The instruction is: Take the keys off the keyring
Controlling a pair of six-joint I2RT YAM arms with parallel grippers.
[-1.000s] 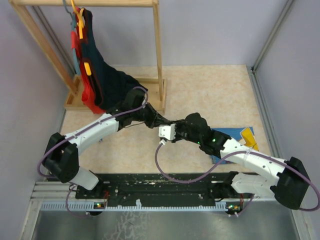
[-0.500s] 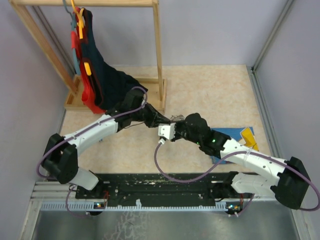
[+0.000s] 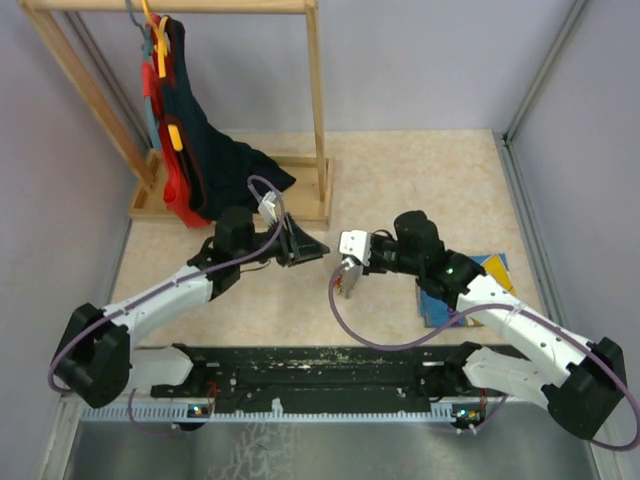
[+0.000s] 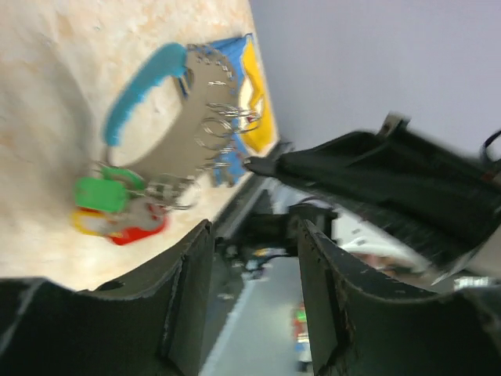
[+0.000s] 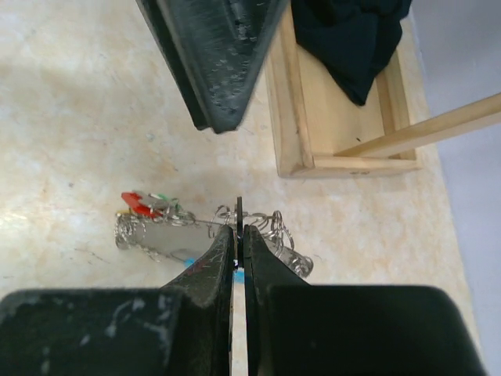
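My right gripper (image 5: 239, 231) is shut on a thin dark blade set edge-on between its fingers, with a bit of blue just below it; it looks like a blue-headed key. The keyring (image 5: 274, 223) hangs from that grip: silvery rings, chain and a grey strap (image 4: 168, 125) with a light-blue patch. Green (image 4: 102, 193), red (image 4: 137, 231) and yellow keys cluster at its far end. My left gripper (image 4: 254, 235) is open and empty, a little apart from the bunch. From above, the left gripper (image 3: 320, 248) points at the right gripper (image 3: 347, 283).
A wooden clothes rack (image 3: 318, 120) with dark and red garments stands at the back left; its base frame (image 5: 313, 117) lies close beyond the keyring. A blue picture book (image 3: 470, 272) with a yellow part lies under the right arm. Side walls close in the table.
The left gripper has opened, let go and drawn back to the left. The right gripper has shut and now carries the keyring alone, shifted slightly right.
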